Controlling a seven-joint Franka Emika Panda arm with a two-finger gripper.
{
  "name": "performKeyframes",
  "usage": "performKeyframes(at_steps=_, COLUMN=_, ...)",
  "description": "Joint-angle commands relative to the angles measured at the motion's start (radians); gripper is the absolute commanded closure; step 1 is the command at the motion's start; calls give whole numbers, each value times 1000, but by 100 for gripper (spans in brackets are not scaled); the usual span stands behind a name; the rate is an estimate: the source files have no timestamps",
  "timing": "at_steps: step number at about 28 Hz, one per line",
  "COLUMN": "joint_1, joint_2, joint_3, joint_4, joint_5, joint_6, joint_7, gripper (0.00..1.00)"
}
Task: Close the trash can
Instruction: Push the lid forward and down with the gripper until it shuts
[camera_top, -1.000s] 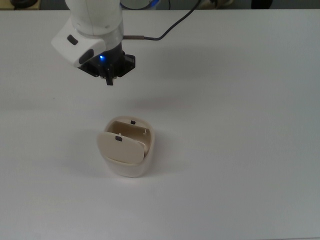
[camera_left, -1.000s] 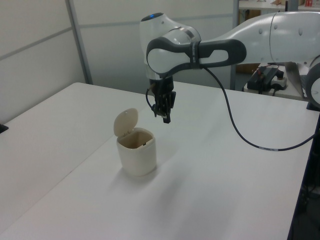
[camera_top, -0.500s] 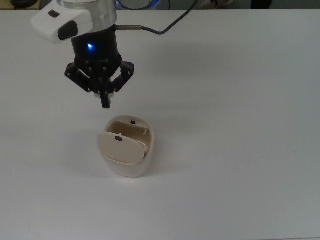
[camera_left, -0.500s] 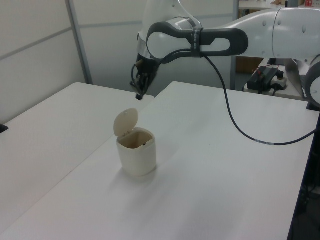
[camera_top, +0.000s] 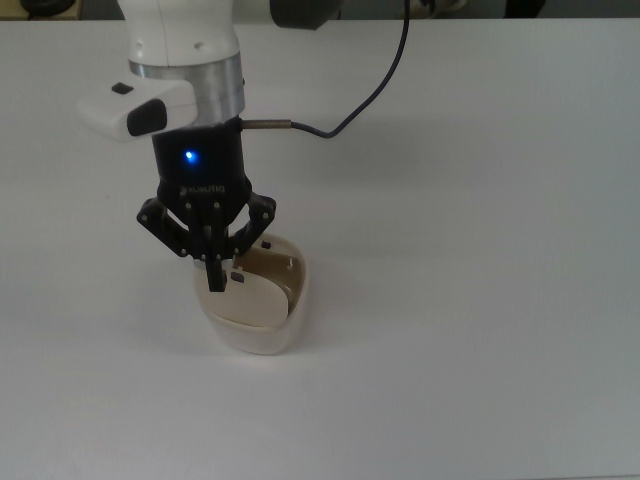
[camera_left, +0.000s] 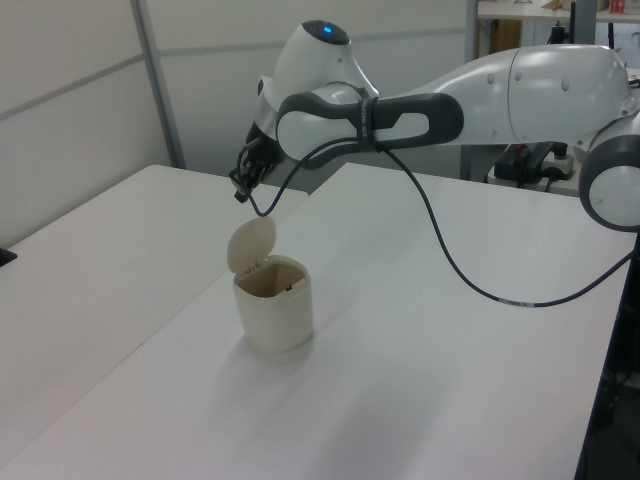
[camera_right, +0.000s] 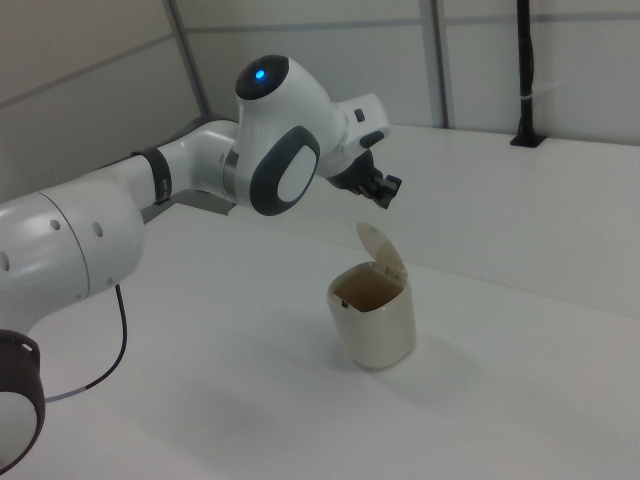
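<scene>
Item: small cream-beige plastic trash can, rounded-square, lid raised nearly upright, standing at the middle of the white surface.

Hand: black fingers pressed together, hovering above the lid, apart from it in the left view.

Risks I judged: a push landing behind the hinge would tip the light can; a sideways push would slide it.

Obstructions: none; I noted only the arm's black cable at 12 o'clock in the top view.
</scene>
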Motion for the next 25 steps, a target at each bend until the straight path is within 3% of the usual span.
performKeyframes(at_steps=1, joint_1=22, joint_2=-2, joint_3=3, joint_4=-34, joint_5=13, joint_6=14, joint_7=0, gripper=100)
performKeyframes(at_steps=17, joint_1=42, joint_2=-4, joint_3=3, joint_4=-83, joint_5=10, joint_6=-234, joint_7=-9, gripper=100)
performKeyframes(at_steps=25, joint_1=46, joint_2=-2, joint_3=6, joint_4=-148, joint_5=-47, joint_6=-302, joint_7=-9, gripper=99)
